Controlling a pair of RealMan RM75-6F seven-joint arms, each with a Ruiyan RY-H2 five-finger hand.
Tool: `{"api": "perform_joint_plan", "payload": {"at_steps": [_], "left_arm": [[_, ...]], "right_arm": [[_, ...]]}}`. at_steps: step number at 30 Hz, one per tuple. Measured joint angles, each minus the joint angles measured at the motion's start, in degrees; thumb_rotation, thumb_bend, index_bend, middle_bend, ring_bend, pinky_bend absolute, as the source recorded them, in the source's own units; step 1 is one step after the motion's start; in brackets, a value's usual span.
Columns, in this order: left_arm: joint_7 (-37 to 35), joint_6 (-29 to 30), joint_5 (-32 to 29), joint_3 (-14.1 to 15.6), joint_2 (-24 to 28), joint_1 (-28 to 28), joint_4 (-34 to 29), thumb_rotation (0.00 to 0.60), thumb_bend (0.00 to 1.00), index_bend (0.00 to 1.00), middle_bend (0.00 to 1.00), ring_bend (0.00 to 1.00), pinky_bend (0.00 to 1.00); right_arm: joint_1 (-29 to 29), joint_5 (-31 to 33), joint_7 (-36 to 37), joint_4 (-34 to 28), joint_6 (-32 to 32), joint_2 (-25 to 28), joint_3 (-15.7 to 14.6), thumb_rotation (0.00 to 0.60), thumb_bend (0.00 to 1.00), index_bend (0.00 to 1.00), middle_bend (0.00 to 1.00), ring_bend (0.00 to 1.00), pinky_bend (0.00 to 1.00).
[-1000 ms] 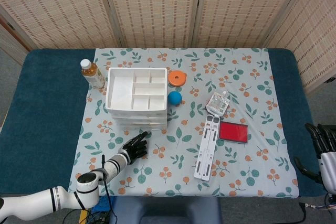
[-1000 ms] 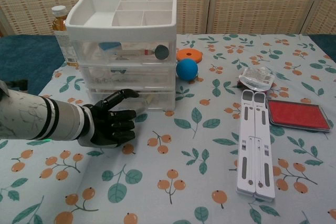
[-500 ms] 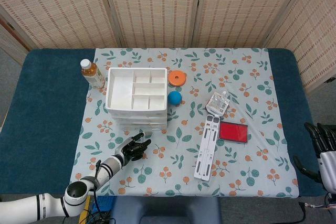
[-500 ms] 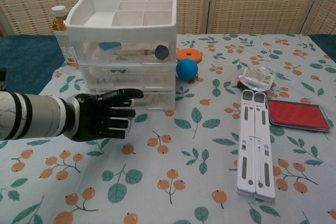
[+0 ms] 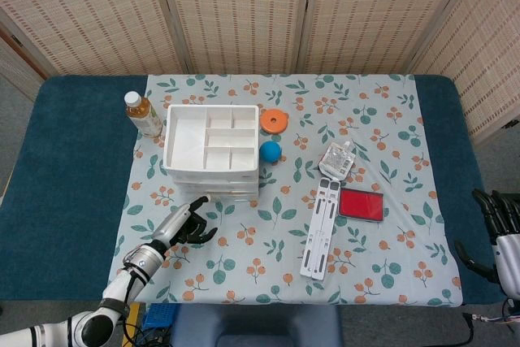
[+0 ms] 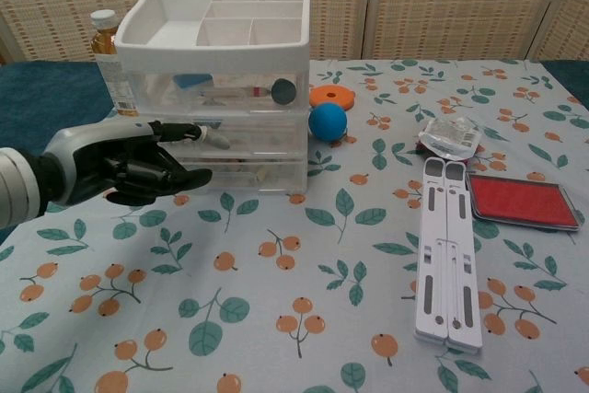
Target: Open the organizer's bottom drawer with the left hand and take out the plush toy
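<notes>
The left hand (image 6: 129, 165) reaches in from the left edge, held level in front of the organizer (image 6: 216, 80), palm turned down, fingers (image 6: 179, 131) stretched toward the drawer fronts and a little apart, gripping nothing. In the chest view the fingertips lie over the middle and bottom drawer (image 6: 248, 172) fronts; whether they touch I cannot tell. The organizer is a white plastic stack with clear drawers under an open, divided top tray, all drawers closed, standing on the leaf-patterned tablecloth (image 5: 268, 225). The bottom drawer shows only pale, blurred contents, so the plush toy cannot be made out. Far right, the right hand (image 5: 500, 225) hangs beside the table's edge, dark fingers upward and slightly apart, holding nothing
</notes>
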Motion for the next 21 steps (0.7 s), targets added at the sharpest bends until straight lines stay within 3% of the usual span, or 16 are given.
{"api": "perform_joint_plan", "payload": {"at_steps": [4, 10, 21], "left_arm": [[4.6, 8.2, 7.3, 3.5, -1.5, 1.4, 4.8, 0.6, 0.34, 0.18, 0.87, 1.0, 1.0], [8.7, 12.1, 9.2, 7.1, -4.4, 1.8, 9.8, 0.6, 0.34, 0.18, 0.87, 1.0, 1.0], [9.5, 14.4, 8.6, 8.0, -7.8, 0.8, 14.5, 0.6, 0.34, 0.16, 0.87, 1.0, 1.0]], "right_arm": [[0.1, -0.1, 0.0, 0.1, -0.1, -0.2, 0.1, 0.6, 0.34, 0.0, 0.08, 0.0, 0.04], [0.0, 0.0, 0.0, 0.2, 0.1, -0.2, 0.0, 0.6, 0.34, 0.0, 0.08, 0.0, 0.04], [0.0, 0.1, -0.4, -0.3, -0.1, -0.1, 0.0, 0.6, 0.34, 0.0, 0.08, 0.0, 0.04]]}}
